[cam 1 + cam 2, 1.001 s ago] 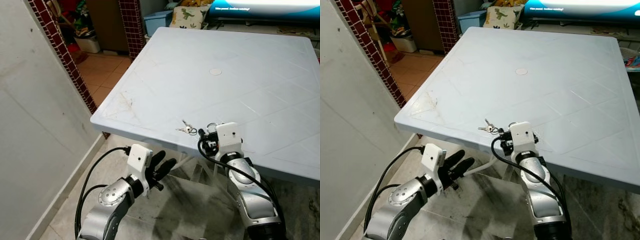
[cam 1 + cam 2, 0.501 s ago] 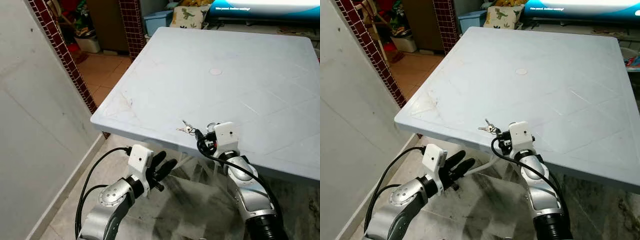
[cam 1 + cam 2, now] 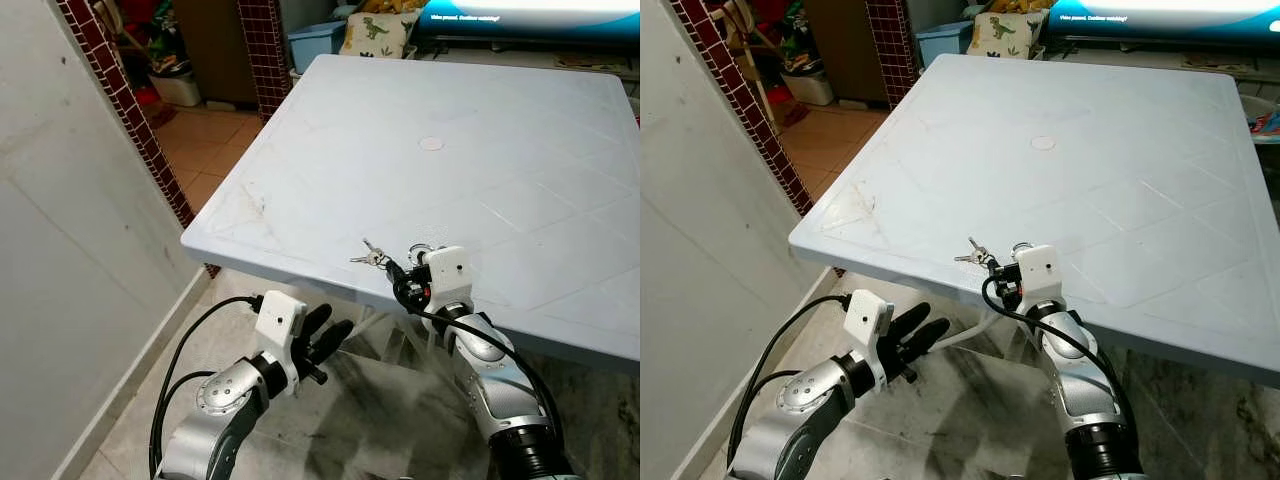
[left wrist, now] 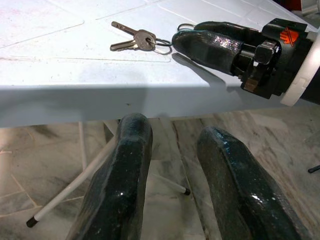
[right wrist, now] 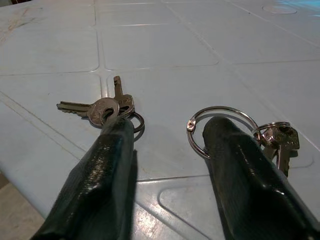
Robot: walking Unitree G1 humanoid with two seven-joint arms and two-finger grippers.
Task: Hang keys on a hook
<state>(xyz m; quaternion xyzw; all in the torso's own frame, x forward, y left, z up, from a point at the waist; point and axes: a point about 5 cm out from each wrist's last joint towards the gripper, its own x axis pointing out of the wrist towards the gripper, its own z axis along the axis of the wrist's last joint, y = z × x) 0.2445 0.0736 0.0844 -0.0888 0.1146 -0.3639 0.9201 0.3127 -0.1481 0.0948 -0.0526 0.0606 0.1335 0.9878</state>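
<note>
Right pincer [image 5: 165, 150] spread wide over the keys [image 5: 102, 109] lying flat on the counter [image 3: 480, 150]: light, thin, slippery metal, best pinched at the small ring.

Pale blue table [image 3: 480, 150], dinosaur cushion [image 3: 375, 30], red-tiled pillar [image 3: 120, 110], marble floor [image 3: 390, 400]

Pale blue plastic table [image 3: 480, 150] with a diamond-line pattern, small silver metal keys [image 3: 372, 258] near its front edge, dark red checkered tile pillar [image 3: 120, 110], black gripper fingers [image 4: 125, 190].
</note>
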